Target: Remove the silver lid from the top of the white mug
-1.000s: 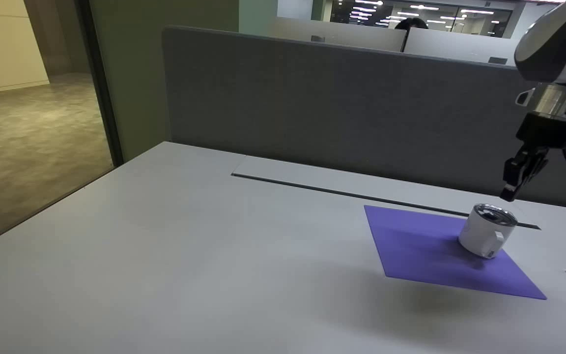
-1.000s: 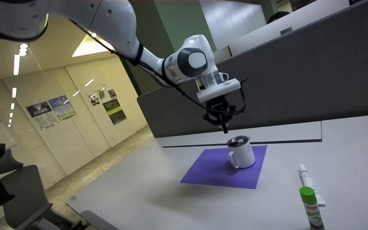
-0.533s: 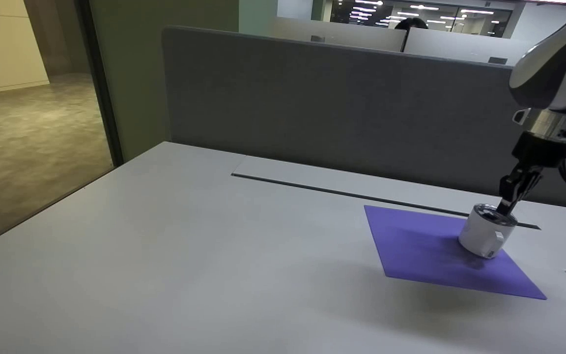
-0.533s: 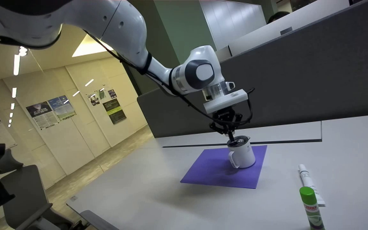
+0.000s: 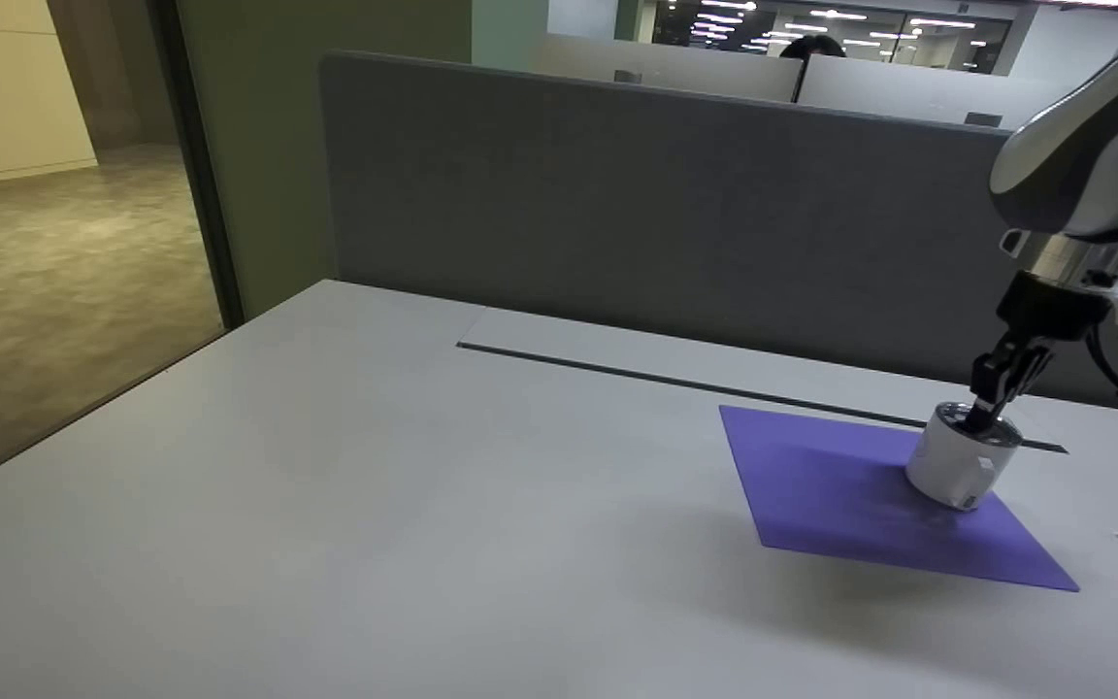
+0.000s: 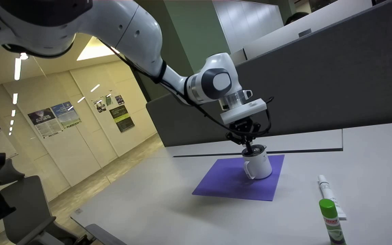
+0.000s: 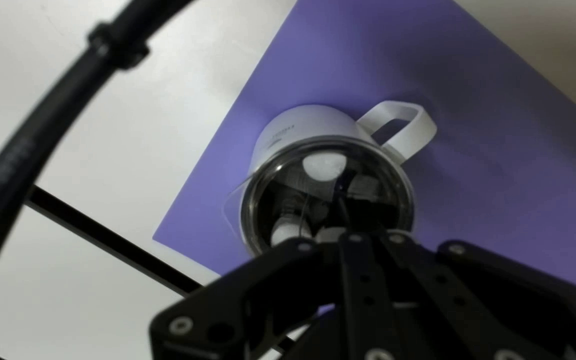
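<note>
The white mug stands upright on the purple mat in both exterior views (image 5: 949,471) (image 6: 260,168), with its handle toward the cameras. It also shows in the wrist view (image 7: 310,120). The silver lid (image 6: 258,149) sits on the mug's rim. In the wrist view the lid (image 7: 293,175) looks shiny and see-through, with a clear tab at the left. My gripper (image 5: 980,423) points down, its narrow fingertips together at the top of the lid, seemingly touching it. In the wrist view its links hide the near edge of the lid. I see nothing held between the fingers.
The purple mat (image 5: 831,505) lies under the mug. A white tube (image 6: 328,192) and a green-capped stick (image 6: 328,209) are to one side on the white table (image 6: 168,190). A grey partition (image 5: 666,223) stands along the back edge, behind a dark slot (image 5: 695,385).
My gripper has come down from above the mug to the lid's top, then shifted slightly across the lid. The mug and lid have not visibly moved.
</note>
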Controlling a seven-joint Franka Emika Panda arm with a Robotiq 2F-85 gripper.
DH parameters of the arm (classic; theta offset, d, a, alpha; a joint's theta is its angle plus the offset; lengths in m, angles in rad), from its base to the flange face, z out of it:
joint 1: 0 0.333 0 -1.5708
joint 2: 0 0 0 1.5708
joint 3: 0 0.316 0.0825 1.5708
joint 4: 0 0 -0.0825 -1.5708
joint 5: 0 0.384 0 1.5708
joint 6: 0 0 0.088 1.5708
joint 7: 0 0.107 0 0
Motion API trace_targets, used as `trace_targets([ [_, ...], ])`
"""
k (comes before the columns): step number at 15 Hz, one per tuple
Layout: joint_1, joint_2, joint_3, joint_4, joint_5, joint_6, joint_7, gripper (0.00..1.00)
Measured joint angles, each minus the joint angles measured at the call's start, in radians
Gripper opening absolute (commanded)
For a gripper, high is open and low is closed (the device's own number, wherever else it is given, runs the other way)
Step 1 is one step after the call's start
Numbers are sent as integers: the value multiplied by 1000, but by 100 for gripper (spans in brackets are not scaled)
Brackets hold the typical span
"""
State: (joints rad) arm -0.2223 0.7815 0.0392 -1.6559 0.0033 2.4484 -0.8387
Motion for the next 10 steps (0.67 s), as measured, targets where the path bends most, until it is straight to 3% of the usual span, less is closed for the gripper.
trace_targets([
  [10,1,26,11,31,-3,-4,0,0],
])
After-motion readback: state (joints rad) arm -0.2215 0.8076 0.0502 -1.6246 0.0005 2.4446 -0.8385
